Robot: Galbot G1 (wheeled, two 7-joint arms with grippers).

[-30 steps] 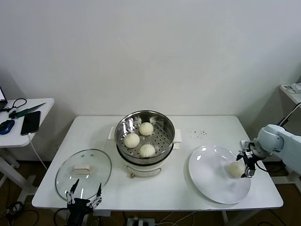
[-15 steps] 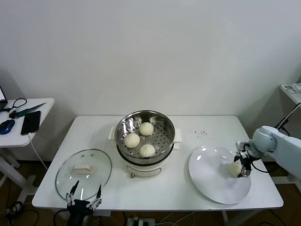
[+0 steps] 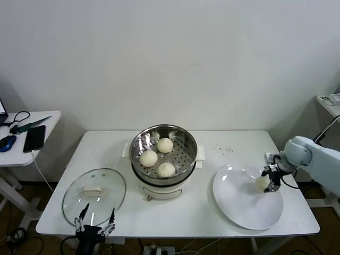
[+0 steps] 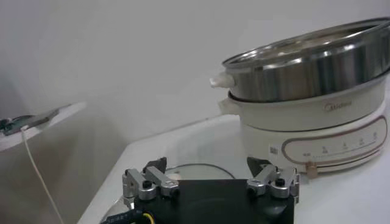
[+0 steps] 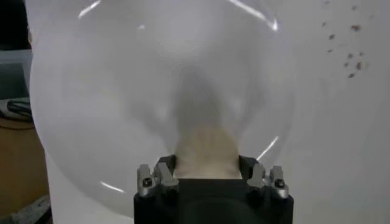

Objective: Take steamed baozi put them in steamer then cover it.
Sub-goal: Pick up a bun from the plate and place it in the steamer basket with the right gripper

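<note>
My right gripper (image 3: pixel 269 179) pinches the last baozi (image 3: pixel 262 183) between both fingers, gripped at its sides so the soft dough is not crushed, above the far edge of the white plate (image 3: pixel 241 204). The steamer (image 3: pixel 163 154) stands well apart at table centre, uncovered so the bun can go in; three baozi (image 3: pixel 158 157) already sit on its perforated tray. The cover (image 3: pixel 94 195) lies flat beside the steamer, near my left gripper (image 3: pixel 95 223), which waits spread wide at the table's front edge.
</note>
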